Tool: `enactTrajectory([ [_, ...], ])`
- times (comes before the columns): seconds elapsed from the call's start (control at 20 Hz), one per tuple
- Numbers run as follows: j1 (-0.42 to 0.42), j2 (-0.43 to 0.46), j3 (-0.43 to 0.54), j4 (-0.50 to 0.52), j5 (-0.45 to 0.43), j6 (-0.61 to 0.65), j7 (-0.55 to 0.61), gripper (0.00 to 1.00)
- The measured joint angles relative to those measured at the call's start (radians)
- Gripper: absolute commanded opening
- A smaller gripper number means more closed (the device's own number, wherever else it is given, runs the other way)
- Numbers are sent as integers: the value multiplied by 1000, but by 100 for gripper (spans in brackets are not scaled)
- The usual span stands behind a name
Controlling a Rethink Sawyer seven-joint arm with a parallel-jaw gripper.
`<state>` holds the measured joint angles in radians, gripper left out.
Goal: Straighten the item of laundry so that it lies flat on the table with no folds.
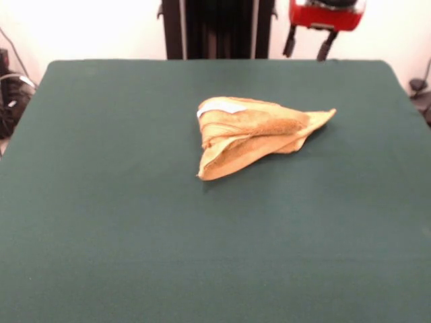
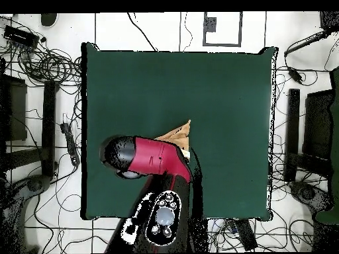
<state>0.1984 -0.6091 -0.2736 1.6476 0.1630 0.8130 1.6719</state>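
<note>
The golden-tan towel [image 1: 259, 134] lies bunched into a folded wedge a little right of the middle of the dark green table [image 1: 101, 202]. Its layers are doubled over and its white label [image 1: 222, 106] faces up at the left end. My gripper [image 1: 310, 46] hangs above the table. Its two black fingertips [image 1: 291, 42] stand apart and hold nothing, well clear of the towel. In the overhead view my red arm [image 2: 155, 159] covers most of the towel [image 2: 180, 134]; only one pointed corner shows on the table [image 2: 132, 79].
The black pedestal [image 1: 219, 27] stands behind the table's far edge. Cables and dark equipment [image 1: 10, 94] lie off the table's left side. In the overhead view, cables [image 2: 40, 59] and stands ring the table on the floor.
</note>
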Motion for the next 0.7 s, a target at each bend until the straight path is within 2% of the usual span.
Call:
enactTrajectory([
  [0.2, -33, -12, 15, -79, -47, 9, 0, 100],
  [0.7, -135, 13, 48, -148, -162, 8, 0, 100],
])
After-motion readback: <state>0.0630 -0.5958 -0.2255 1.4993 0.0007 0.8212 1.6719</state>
